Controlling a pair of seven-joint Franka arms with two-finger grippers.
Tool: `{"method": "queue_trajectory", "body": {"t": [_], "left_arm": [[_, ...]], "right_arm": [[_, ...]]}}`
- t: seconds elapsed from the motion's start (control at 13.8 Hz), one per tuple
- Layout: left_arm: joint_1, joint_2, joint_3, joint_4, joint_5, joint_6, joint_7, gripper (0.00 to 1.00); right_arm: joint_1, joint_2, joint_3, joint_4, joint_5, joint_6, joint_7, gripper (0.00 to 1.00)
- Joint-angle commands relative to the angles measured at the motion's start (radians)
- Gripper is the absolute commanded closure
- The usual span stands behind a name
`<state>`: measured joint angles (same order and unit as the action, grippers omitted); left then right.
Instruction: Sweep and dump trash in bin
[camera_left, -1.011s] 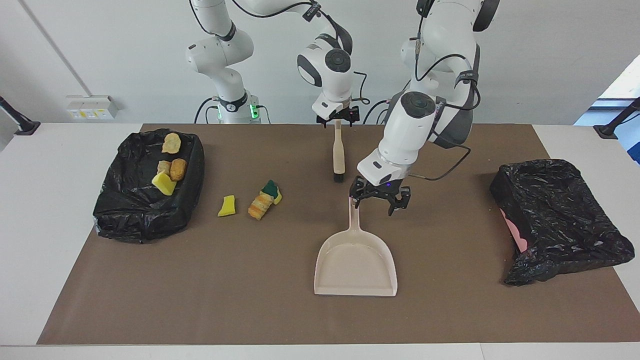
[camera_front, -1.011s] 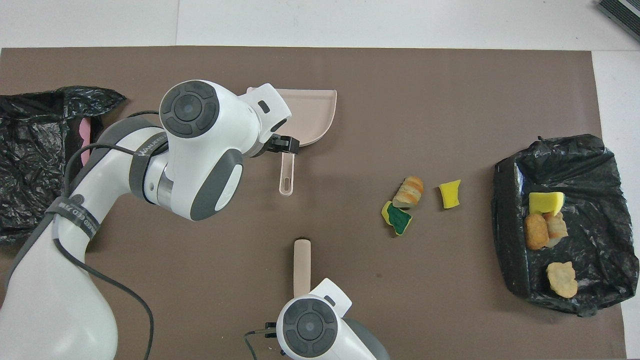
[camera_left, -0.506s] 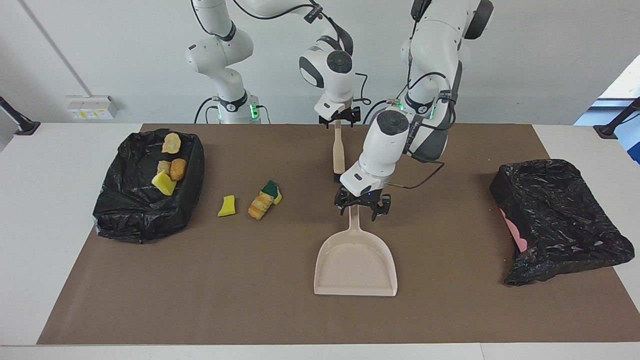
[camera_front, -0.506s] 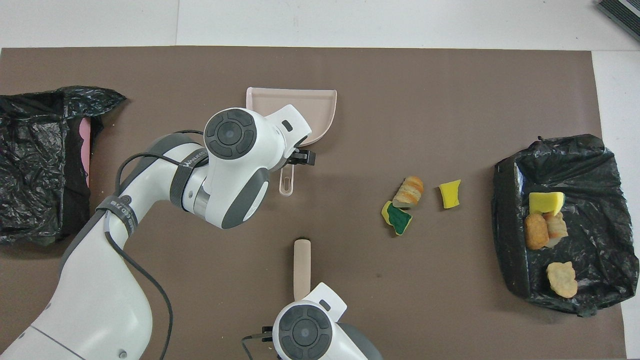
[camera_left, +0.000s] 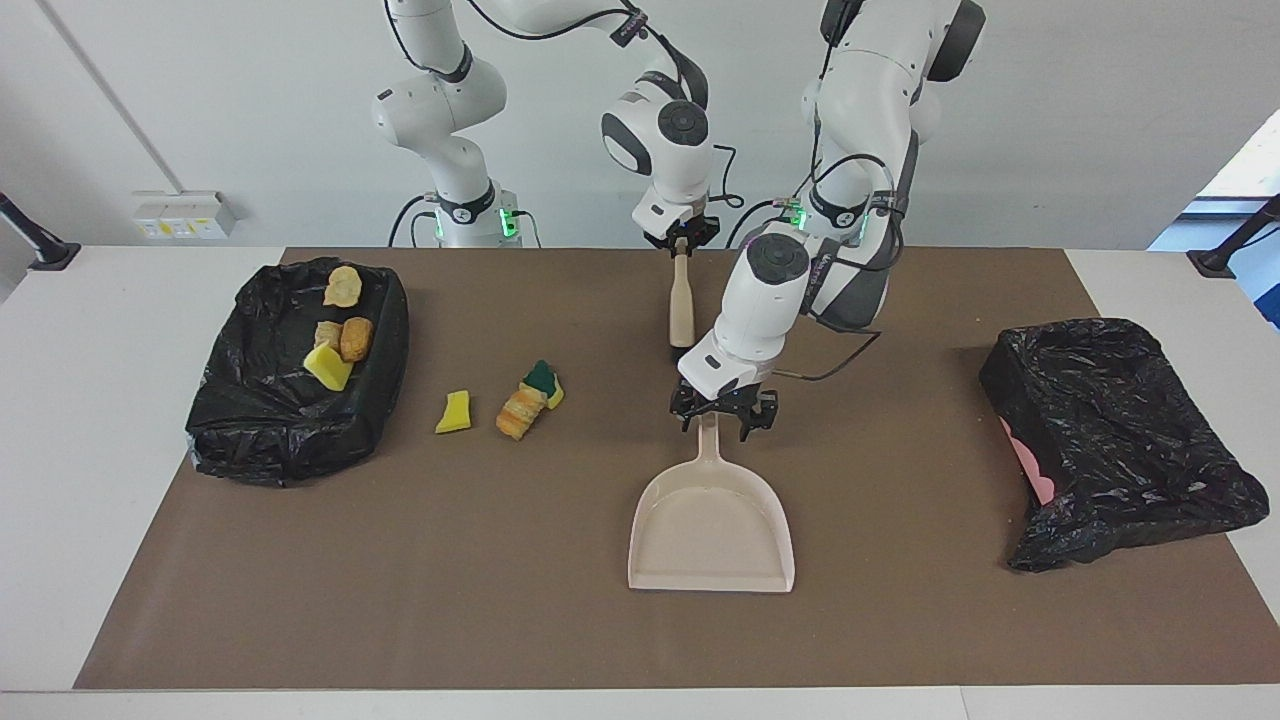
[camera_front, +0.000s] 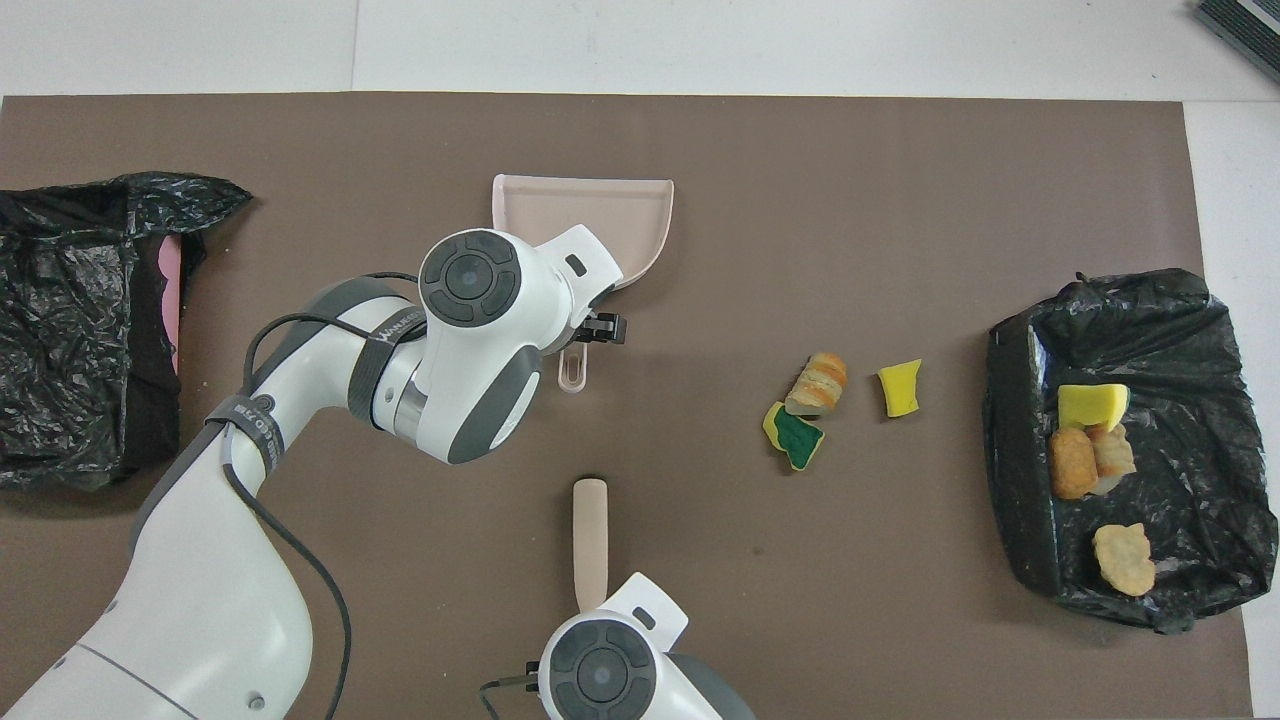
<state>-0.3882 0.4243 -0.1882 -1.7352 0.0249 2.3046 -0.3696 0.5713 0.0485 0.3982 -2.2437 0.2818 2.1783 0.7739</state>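
Note:
Three pieces of trash lie on the brown mat beside the bin: a yellow sponge bit (camera_left: 454, 412), a bread-like piece (camera_left: 520, 413) and a green-backed sponge (camera_left: 543, 381). Several more pieces (camera_left: 340, 335) lie in the black-lined bin (camera_left: 290, 420) at the right arm's end. My left gripper (camera_left: 722, 420) is open, low over the handle of the beige dustpan (camera_left: 712, 525), one finger on each side of the handle. My right gripper (camera_left: 682, 240) is shut on the top of the brush (camera_left: 681, 310), which lies nearly flat. The brush (camera_front: 590, 530) and dustpan (camera_front: 610, 215) also show in the overhead view.
A second black bag (camera_left: 1110, 430) with a pink patch sits at the left arm's end of the table. The brown mat (camera_left: 400, 560) covers most of the table, with white table edge around it.
My left gripper has moved toward the right arm's end and settled over the dustpan handle. My right gripper has shifted the brush slightly toward the left arm's end, its fingers now closer together.

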Motion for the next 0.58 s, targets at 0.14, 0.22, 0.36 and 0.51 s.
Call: {"method": "queue_trajectory", "body": {"t": [0.14, 0.22, 0.36, 0.51], "left_arm": [[-0.009, -0.01, 0.0, -0.017, 0.035, 0.038, -0.014, 0.86], [-0.009, -0.013, 0.0, -0.017, 0.035, 0.035, -0.014, 0.95], [-0.009, -0.015, 0.0, -0.01, 0.035, 0.027, -0.012, 1.0], [-0.001, -0.031, -0.002, -0.009, 0.033, 0.019, 0.004, 1.0]], "right_arm": [[-0.01, 0.007, -0.007, 0.004, -0.004, -0.02, -0.001, 1.0], [-0.011, 0.014, -0.007, 0.015, -0.019, -0.025, -0.004, 1.0], [-0.016, 0.016, -0.005, 0.019, -0.026, -0.032, -0.004, 1.0], [-0.016, 0.014, -0.007, 0.024, -0.027, -0.046, -0.004, 1.0]]}}
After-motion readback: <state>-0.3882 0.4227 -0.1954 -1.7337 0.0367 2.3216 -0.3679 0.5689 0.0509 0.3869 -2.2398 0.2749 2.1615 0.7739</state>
